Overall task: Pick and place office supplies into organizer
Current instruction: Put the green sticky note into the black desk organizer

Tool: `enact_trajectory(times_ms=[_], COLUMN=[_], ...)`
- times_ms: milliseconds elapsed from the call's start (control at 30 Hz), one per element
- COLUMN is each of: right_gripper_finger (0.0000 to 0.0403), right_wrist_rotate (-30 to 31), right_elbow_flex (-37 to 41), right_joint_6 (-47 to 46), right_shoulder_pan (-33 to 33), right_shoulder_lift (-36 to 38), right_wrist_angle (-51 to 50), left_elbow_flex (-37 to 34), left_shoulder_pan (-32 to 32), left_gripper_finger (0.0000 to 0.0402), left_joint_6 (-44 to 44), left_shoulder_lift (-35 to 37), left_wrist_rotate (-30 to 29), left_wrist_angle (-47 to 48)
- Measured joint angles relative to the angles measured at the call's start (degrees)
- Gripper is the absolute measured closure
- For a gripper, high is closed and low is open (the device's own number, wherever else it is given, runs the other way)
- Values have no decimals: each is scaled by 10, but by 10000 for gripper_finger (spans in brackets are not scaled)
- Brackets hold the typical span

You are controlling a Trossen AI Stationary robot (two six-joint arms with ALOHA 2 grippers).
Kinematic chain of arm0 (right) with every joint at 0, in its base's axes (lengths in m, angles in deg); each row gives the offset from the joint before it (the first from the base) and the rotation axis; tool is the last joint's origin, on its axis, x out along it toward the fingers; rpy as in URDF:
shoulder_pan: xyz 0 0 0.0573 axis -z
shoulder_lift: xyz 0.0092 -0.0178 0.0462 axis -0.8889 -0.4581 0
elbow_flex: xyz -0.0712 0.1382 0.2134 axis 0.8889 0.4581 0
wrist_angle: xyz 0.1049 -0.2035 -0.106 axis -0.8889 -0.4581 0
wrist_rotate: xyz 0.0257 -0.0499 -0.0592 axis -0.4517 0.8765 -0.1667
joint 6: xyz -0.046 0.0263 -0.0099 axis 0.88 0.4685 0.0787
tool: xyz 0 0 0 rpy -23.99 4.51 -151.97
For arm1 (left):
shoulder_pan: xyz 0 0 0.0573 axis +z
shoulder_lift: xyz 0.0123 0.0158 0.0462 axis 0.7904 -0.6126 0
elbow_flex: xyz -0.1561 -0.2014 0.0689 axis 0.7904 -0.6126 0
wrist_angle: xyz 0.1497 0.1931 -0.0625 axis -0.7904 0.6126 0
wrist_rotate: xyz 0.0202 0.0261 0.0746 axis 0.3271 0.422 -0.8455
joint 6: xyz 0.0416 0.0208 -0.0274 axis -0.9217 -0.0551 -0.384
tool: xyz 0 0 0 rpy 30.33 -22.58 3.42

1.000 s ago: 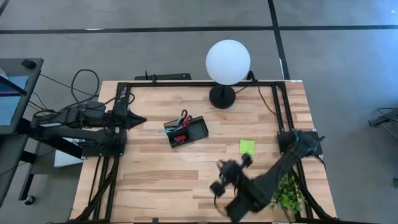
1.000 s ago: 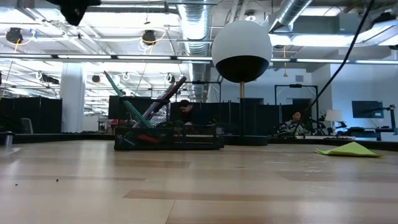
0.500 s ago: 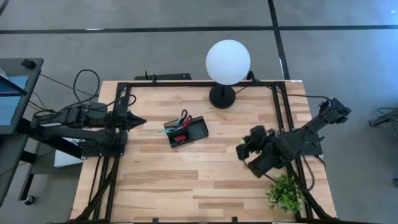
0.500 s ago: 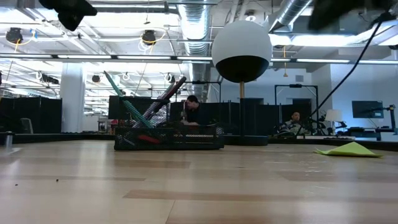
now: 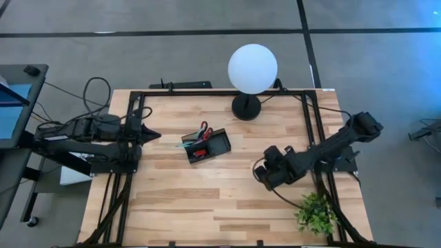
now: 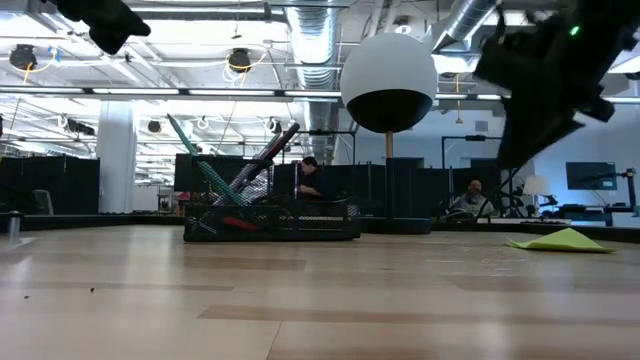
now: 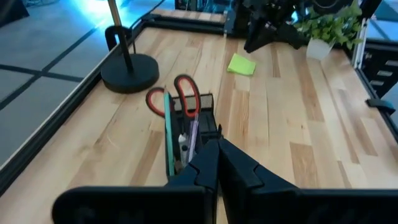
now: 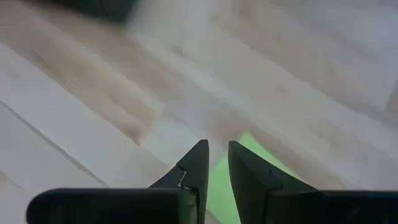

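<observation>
The black organizer [image 5: 209,146] sits mid-table and holds red-handled scissors [image 5: 202,131] and pens, which stick up at a slant in the low view [image 6: 222,175]. The lime-green sticky pad [image 7: 241,65] lies flat on the wood toward the table's right [image 6: 562,240]. In the high view the right arm hides it. My right gripper [image 5: 265,172] hovers above the pad, pointing down. It is open by a narrow gap, and green shows between the fingers [image 8: 219,186]. My left gripper [image 7: 216,149] is shut and waits level at the table's left, left of the organizer.
A white globe lamp [image 5: 253,67] stands on its black base [image 5: 246,107] at the far edge. A green plant [image 5: 317,213] is at the near right corner, close to my right arm. A black bar device [image 5: 182,85] lies beyond the far edge. Black frame rails [image 5: 308,124] line the table's sides.
My right arm has swung down and away from the table's near edge, toward the right and far side. Its gripper has come over the sticky pad and has entered the low view from the upper right. The organizer and the pad have stayed where they were.
</observation>
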Motion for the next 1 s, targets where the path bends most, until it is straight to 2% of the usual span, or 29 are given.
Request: enact_trajectory(times_ms=[200,333,467,600,800,900,1000], right_gripper_finger=[347,336,305,258,189,173,171], right_wrist_rotate=[-191,-265,-313,-314,-253,-218,-221], right_elbow_flex=[0,0,-15,-47,-74,-74,-74], right_joint_6=[101,170,205,242,273,263,263], right_shoulder_pan=[58,74,84,91,100,104,108], right_shoulder_lift=[-45,-88,-126,-152,-164,-165,-165], right_wrist_angle=[20,24,14,-19,-49,-51,-45], left_elbow_flex=[0,0,0,0,0,0,0], left_shoulder_pan=[0,0,0,0,0,0,0], left_gripper_finger=[401,401,401,401,401,401,401], left_joint_6=[11,17,21,25,26,26,26], left_shoulder_lift=[0,0,0,0,0,0,0], left_wrist_rotate=[-1,-1,-1,-1,-1,-1,0], left_wrist_angle=[21,25,27,27,27,29,36])
